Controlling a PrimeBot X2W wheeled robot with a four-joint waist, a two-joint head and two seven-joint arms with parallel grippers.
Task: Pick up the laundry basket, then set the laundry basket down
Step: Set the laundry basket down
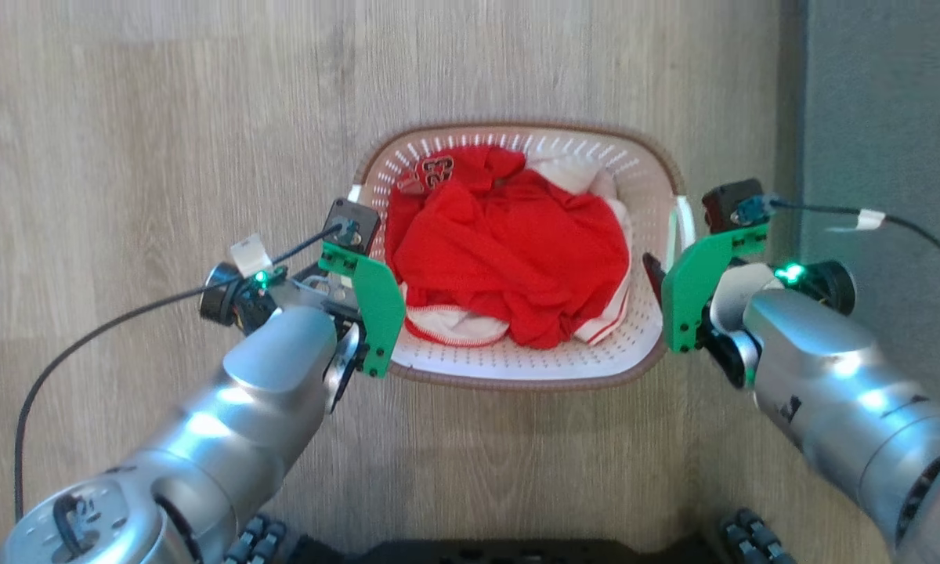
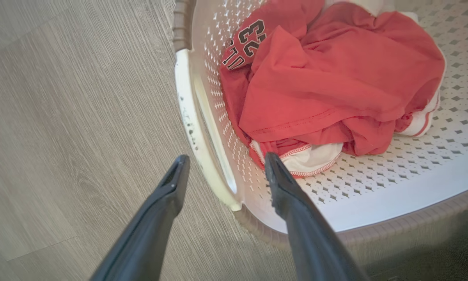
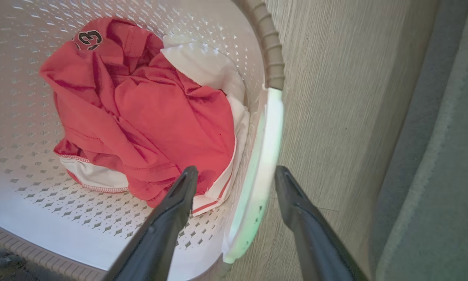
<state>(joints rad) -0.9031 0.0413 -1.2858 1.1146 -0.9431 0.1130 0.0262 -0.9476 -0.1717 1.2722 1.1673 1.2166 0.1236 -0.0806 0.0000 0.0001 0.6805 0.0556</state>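
Cradling crumpled red cloth, perhaps jersey: perforated laundry basket

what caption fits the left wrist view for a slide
Open left gripper straddling the white handle of the laundry basket, red jersey inside.

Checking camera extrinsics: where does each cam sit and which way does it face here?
Head: on the head, facing down at the basket on the floor; left arm and right arm show.
Left wrist: on the left arm, looking along the open left hand, left handle between its jaws.
Right wrist: on the right arm, along the open right hand, right handle between its jaws.
Shared: all three see the red shirt in the basket.
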